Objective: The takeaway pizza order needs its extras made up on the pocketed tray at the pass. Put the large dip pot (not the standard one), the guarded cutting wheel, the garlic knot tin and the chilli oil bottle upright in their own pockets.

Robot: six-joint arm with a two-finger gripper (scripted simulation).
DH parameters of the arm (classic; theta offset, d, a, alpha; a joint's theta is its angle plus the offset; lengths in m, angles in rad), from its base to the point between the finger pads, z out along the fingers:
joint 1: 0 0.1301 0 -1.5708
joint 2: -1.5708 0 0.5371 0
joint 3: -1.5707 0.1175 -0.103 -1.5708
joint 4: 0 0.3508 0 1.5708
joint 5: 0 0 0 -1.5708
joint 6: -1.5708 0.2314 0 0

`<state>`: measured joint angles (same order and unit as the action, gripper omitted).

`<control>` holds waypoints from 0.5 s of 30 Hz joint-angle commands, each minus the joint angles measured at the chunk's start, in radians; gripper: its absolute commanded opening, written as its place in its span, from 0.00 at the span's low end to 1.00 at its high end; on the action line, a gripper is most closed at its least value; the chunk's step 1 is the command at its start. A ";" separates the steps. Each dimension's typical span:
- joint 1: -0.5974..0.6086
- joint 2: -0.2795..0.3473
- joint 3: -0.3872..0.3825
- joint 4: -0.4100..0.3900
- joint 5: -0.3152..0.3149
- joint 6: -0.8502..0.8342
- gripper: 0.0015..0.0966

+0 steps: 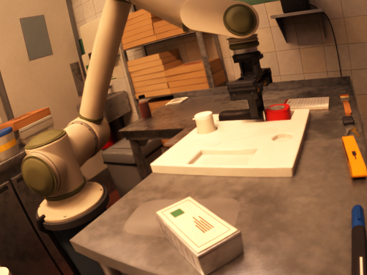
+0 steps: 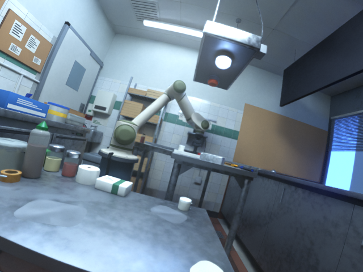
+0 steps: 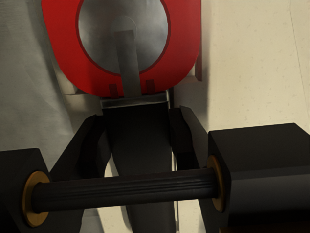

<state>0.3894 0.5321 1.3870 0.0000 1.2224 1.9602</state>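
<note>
My gripper (image 1: 255, 114) (image 3: 137, 120) stands at the far edge of the white pocketed tray (image 1: 237, 145). The guarded cutting wheel (image 1: 277, 111) (image 3: 122, 45), a steel disc in a red guard with a black handle (image 1: 235, 115), lies in the tray's far pocket with that handle clamped between my closed fingers. A white dip pot (image 1: 205, 122) stands upright in the pocket at the tray's far left corner. A long rectangular pocket (image 1: 223, 157) and a small round pocket (image 1: 282, 137) are empty. A white box with a green mark (image 1: 199, 233), perhaps the tin, lies on the near counter.
The counter's far edge runs just behind the tray, with a lined notepad (image 1: 309, 102) beside it. An orange cutter (image 1: 353, 156) and small tools (image 1: 346, 108) lie along the right edge, and a blue marker (image 1: 358, 236) lies near right. A smaller white pot (image 2: 184, 203) stands on another table.
</note>
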 commanded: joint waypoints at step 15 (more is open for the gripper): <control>0.000 -0.001 -0.001 0.000 0.000 0.000 0.57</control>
<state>0.3894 0.5321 1.3870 0.0000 1.2224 1.9602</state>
